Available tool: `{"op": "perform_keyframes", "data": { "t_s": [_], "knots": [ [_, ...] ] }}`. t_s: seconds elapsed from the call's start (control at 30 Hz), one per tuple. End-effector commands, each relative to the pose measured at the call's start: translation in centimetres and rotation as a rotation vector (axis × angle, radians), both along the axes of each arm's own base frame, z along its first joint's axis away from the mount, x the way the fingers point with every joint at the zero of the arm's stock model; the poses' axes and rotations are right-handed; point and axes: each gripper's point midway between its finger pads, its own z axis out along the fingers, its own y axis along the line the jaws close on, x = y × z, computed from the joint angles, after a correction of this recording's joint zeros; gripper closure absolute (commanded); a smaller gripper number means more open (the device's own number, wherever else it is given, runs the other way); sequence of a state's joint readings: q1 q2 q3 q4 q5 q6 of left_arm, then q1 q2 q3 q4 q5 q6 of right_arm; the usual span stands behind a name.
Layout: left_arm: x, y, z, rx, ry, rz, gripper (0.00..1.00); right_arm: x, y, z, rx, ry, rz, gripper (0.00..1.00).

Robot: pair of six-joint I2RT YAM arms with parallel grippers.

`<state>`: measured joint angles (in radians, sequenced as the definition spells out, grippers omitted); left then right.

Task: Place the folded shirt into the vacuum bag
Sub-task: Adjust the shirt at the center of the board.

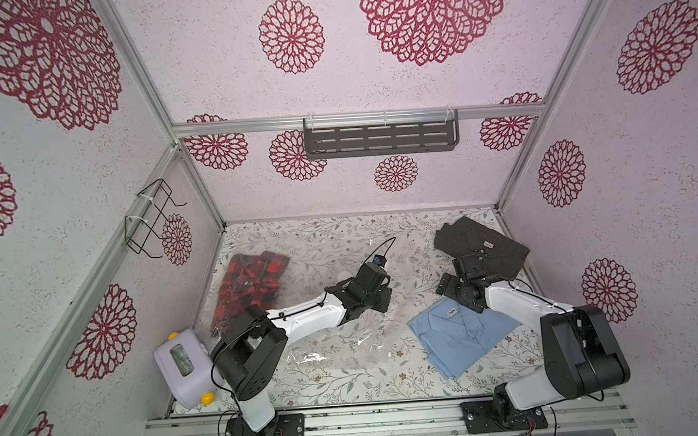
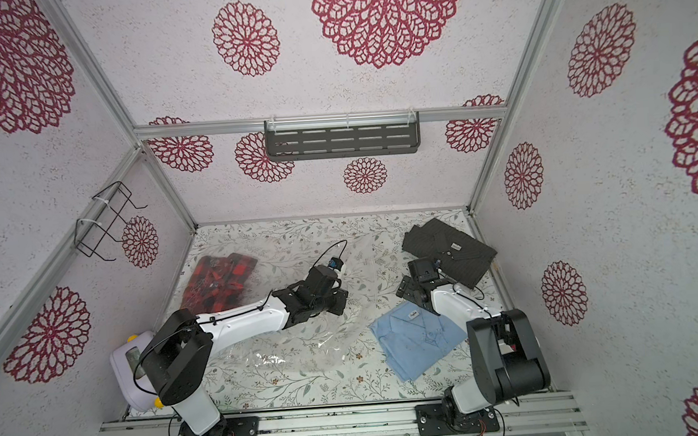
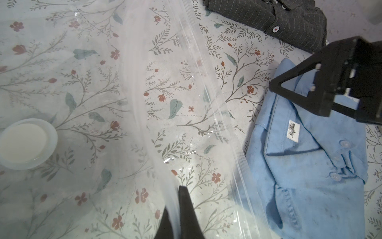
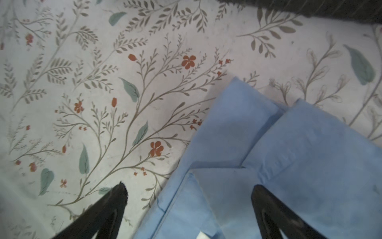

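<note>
**Both top views.**
- Vacuum bag (image 1: 330, 347): clear film, spread over the left and middle of the floral worktop (image 1: 349, 387). A red plaid shirt (image 1: 252, 285) lies inside it at the far left end.
- Blue shirt (image 1: 466, 336): folded, on the worktop just beside the bag's right edge, outside it.
- Dark pinstriped shirt (image 1: 481, 242): folded, far right corner, apart from the bag.

**Left wrist view.**
- Left tool (image 3: 174, 198): fingers together, clamped on a raised fold of the bag's film near the zip-seal edge (image 3: 208, 89).
- White valve disc (image 3: 24, 142): lies flat on the bag.
- Blue shirt: just beside the seal edge, collar label facing up.

**Right wrist view.**
- Right tool (image 4: 189, 187): fingers wide apart, holding nothing. One fingertip is over bare worktop, the other over the blue shirt, with the shirt's edge between them. Whether either touches cannot be told.
</note>
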<state>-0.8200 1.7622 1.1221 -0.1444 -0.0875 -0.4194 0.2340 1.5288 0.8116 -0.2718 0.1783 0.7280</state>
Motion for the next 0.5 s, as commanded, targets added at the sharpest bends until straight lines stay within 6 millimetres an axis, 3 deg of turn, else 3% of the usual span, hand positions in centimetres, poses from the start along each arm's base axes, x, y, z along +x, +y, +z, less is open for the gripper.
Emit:
{"op": "perform_keyframes", "data": {
  "t_s": [0.0, 0.3, 0.47],
  "knots": [
    [0.4, -0.2, 0.4, -0.005, -0.007, -0.004, 1.00, 0.5, 0.5, -0.8, 0.044, 0.029, -0.049, 0.05],
    [0.4, -0.3, 0.4, -0.009, -0.003, -0.007, 1.00, -0.2, 3.1, -2.7, -0.023, 0.093, 0.058, 0.23],
    [0.4, -0.4, 0.2, -0.007, -0.001, -0.009, 1.00, -1.3, 4.1, -3.1, -0.129, 0.137, 0.138, 0.26]
  ]
}}
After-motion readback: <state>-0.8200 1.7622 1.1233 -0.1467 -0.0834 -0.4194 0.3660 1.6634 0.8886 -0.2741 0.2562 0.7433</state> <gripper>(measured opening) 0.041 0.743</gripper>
